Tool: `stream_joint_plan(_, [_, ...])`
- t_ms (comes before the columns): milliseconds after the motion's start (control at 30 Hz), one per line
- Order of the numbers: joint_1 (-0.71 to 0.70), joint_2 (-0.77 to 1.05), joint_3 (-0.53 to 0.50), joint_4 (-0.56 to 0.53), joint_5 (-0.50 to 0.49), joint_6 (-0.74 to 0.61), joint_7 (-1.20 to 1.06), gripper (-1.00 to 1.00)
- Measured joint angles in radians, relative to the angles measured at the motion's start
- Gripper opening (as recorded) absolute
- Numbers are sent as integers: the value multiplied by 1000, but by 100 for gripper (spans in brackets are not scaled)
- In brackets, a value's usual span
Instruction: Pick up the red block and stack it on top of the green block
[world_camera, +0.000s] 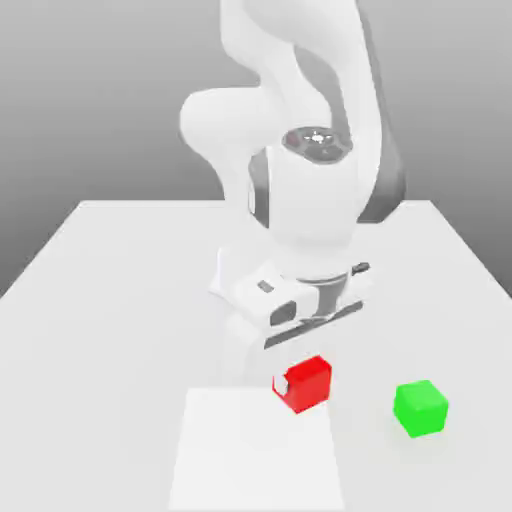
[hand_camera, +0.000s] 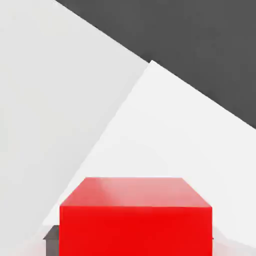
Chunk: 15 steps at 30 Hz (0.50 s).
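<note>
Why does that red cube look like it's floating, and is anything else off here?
Nothing is wrong: the red block hangs above the table because the gripper is shut on it. The green block sits apart on the table, toward the exterior view's right, with nothing on it. Nothing looks spilled or damaged.

Evenly and brightly lit throughout the exterior view, flat simulator light, no glare; backdrop graded from pale grey at 12 o'clock to darker grey near the table (world_camera: 90, 300) edge. Shadows faint: only a soft darkening under the arm toward 6 o'clock, shaded lower faces on the red block (world_camera: 308, 384) and the green block (world_camera: 421, 408), tops brighter, suggesting overhead light. Hand view crisp, no blur or edge distortion, red block (hand_camera: 135, 220) showing a pale sheen on its top face and a small dark patch at 7 o'clock.
</note>
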<state>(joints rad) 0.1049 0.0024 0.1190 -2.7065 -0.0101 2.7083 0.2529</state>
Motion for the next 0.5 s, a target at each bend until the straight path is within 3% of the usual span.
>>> stream_joint_plan(400, [259,-29,75,33,20,-62,-387,-100])
stream_joint_plan(500, [299,35,71,39,-5,-6,-406,-100])
